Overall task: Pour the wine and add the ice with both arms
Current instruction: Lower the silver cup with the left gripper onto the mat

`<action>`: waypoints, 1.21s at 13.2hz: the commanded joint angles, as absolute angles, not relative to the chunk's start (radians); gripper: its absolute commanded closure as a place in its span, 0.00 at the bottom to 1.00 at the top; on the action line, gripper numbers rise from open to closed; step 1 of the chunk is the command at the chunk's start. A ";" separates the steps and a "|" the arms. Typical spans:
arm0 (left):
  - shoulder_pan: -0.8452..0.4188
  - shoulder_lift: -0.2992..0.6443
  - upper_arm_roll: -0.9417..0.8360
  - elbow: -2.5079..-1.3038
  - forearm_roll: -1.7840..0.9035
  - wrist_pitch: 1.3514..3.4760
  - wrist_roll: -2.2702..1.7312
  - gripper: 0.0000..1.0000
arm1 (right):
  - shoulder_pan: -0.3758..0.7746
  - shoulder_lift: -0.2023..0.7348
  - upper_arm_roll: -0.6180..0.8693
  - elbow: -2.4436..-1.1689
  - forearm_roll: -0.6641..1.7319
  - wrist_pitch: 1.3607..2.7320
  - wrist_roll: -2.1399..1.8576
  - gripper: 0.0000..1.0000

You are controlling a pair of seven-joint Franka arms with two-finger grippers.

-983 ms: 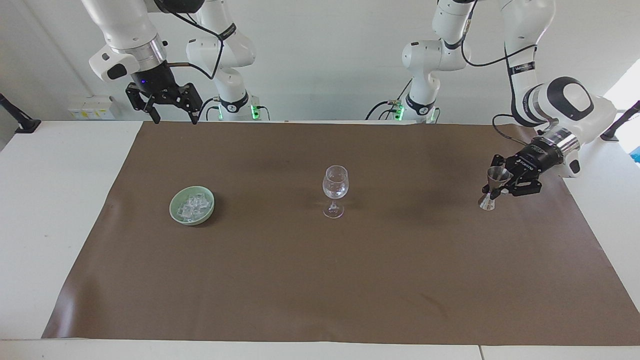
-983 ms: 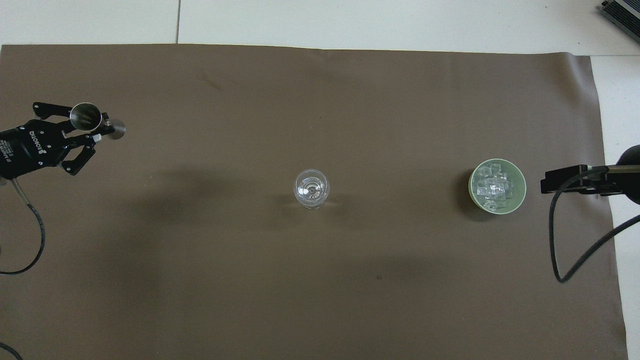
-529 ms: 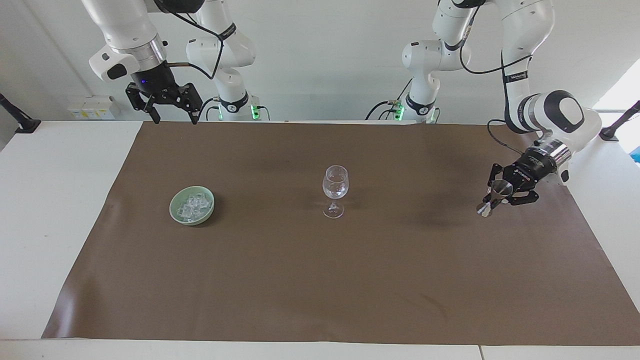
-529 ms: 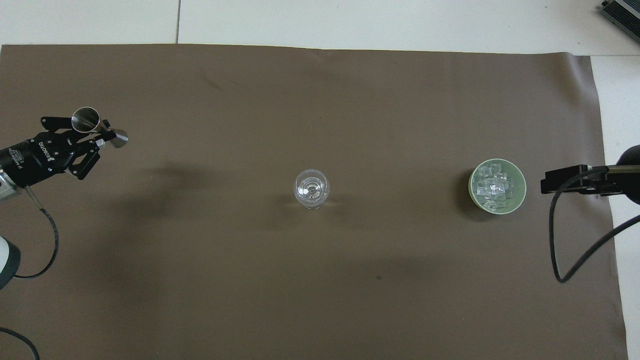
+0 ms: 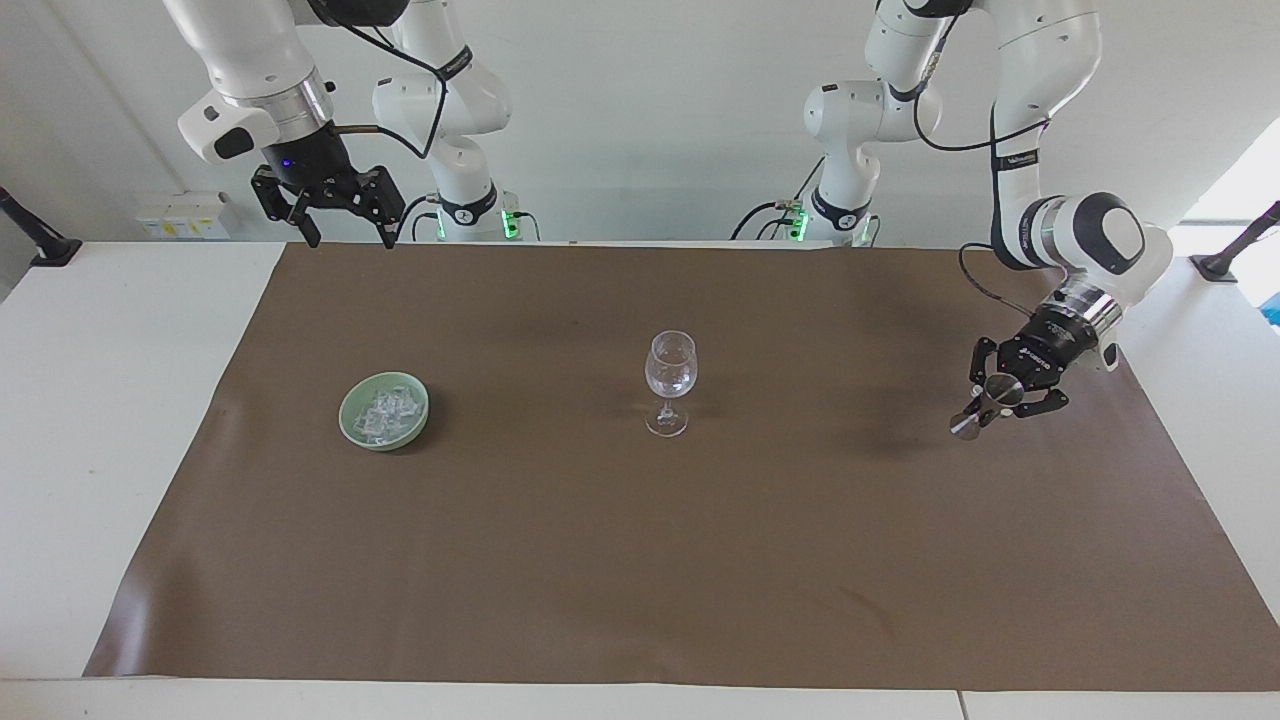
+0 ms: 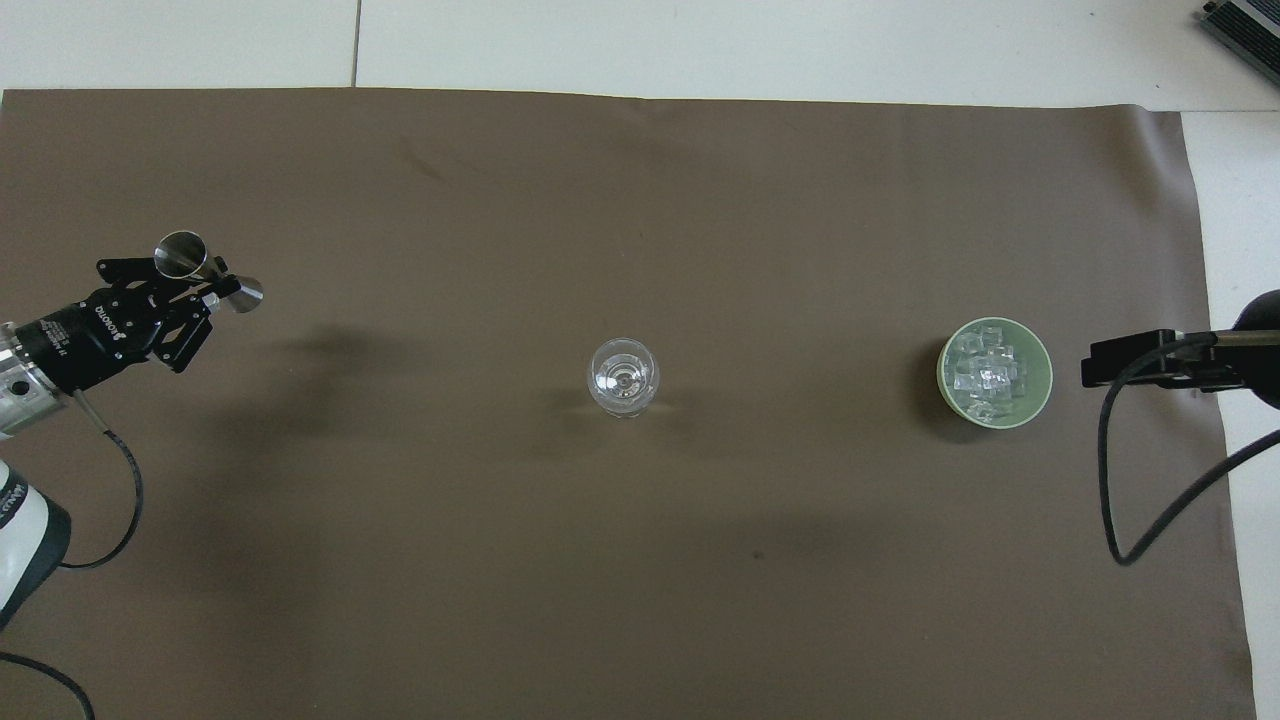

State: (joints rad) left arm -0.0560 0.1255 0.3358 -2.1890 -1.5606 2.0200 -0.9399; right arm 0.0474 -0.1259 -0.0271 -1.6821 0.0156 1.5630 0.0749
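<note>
Well apart from the ice point(image 5: 385, 412), the left gripper point(image 5: 1003, 396) clasps a tilted metal jigger point(image 5: 985, 405).

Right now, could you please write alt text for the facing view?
The left gripper holds a small metal jigger tilted above the brown mat; a clear wine glass stands mid-mat, beside a green bowl of ice.

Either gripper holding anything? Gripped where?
The left gripper holds a metal jigger by its narrow waist, tilted, over the mat. The right gripper is open, holds nothing, and waits raised.
</note>
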 commanded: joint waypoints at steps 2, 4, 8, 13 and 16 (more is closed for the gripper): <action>-0.058 0.129 0.334 -2.236 -1.600 2.036 -0.877 1.00 | 0.046 -0.149 -0.026 -1.703 0.011 1.552 0.061 0.00; -0.060 0.136 0.334 -2.259 -1.649 2.037 -0.826 1.00 | 0.046 -0.149 -0.026 -1.703 0.011 1.552 0.061 0.00; -0.060 0.164 0.333 -2.270 -1.660 2.043 -0.795 1.00 | 0.046 -0.149 -0.026 -1.703 0.011 1.552 0.061 0.00; -0.061 0.196 0.333 -2.289 -1.706 2.039 -0.712 1.00 | 0.046 -0.149 -0.026 -1.703 0.011 1.552 0.061 0.00; -0.061 0.207 0.331 -2.306 -1.730 2.039 -0.657 1.00 | 0.046 -0.149 -0.026 -1.703 0.011 1.552 0.061 0.00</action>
